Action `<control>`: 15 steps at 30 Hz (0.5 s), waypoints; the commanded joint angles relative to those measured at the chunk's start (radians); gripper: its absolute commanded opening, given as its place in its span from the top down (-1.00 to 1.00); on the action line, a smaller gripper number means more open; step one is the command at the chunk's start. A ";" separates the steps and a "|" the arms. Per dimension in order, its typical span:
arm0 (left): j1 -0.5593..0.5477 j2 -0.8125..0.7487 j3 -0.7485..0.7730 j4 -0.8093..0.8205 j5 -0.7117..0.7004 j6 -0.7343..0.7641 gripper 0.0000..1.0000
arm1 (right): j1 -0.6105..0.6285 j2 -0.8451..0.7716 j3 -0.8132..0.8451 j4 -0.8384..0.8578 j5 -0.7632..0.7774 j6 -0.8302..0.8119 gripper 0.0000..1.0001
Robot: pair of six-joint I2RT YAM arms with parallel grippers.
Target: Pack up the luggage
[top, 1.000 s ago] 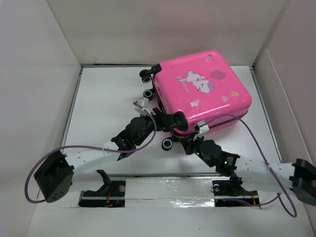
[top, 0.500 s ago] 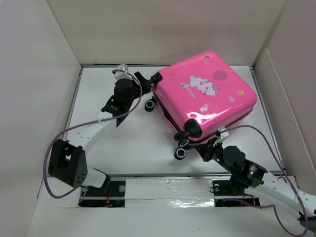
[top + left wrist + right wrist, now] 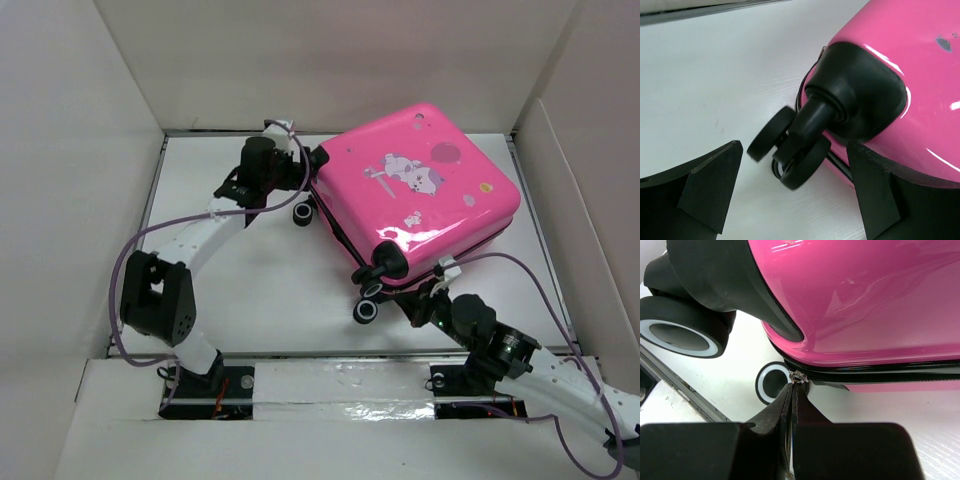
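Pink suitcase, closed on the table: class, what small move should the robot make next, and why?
Probably draw the right gripper along the suitcase: its jaws look shut on the zipper pull, while the left gripper stands open around a corner wheel.

Pink luggage [image 3: 420, 195] closed, flat on table [image 3: 250, 275]

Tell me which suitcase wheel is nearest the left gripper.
The far-corner double wheel, between the open left gripper's fingers; the near-corner wheels lie by the right gripper.
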 commanded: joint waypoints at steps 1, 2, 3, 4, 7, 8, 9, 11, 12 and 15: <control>0.008 0.048 0.169 -0.095 0.083 0.198 -0.67 | -0.003 -0.016 0.020 0.158 -0.069 -0.006 1.00; 0.008 0.074 0.185 -0.119 0.068 0.211 -0.67 | -0.003 -0.016 0.018 0.157 -0.074 -0.006 1.00; 0.008 0.085 0.196 -0.125 0.068 0.228 -0.68 | -0.003 -0.017 0.017 0.155 -0.077 -0.006 1.00; 0.008 0.097 0.225 -0.141 0.068 0.243 -0.69 | -0.003 -0.019 0.018 0.152 -0.077 -0.006 1.00; 0.008 0.167 0.315 -0.242 0.120 0.301 -0.66 | -0.003 -0.028 0.015 0.148 -0.073 -0.006 1.00; 0.008 0.200 0.329 -0.266 0.150 0.324 -0.60 | -0.003 -0.030 0.015 0.148 -0.071 -0.005 1.00; 0.008 0.212 0.343 -0.297 0.160 0.330 -0.54 | -0.003 -0.030 0.015 0.148 -0.066 -0.005 1.00; 0.008 0.234 0.348 -0.306 0.167 0.337 -0.32 | -0.003 -0.030 0.017 0.148 -0.062 -0.003 1.00; 0.008 0.237 0.342 -0.305 0.172 0.341 -0.27 | -0.003 -0.031 0.018 0.145 -0.054 -0.003 1.00; 0.008 0.246 0.313 -0.288 0.181 0.340 -0.07 | -0.003 -0.030 0.023 0.138 -0.043 -0.006 1.00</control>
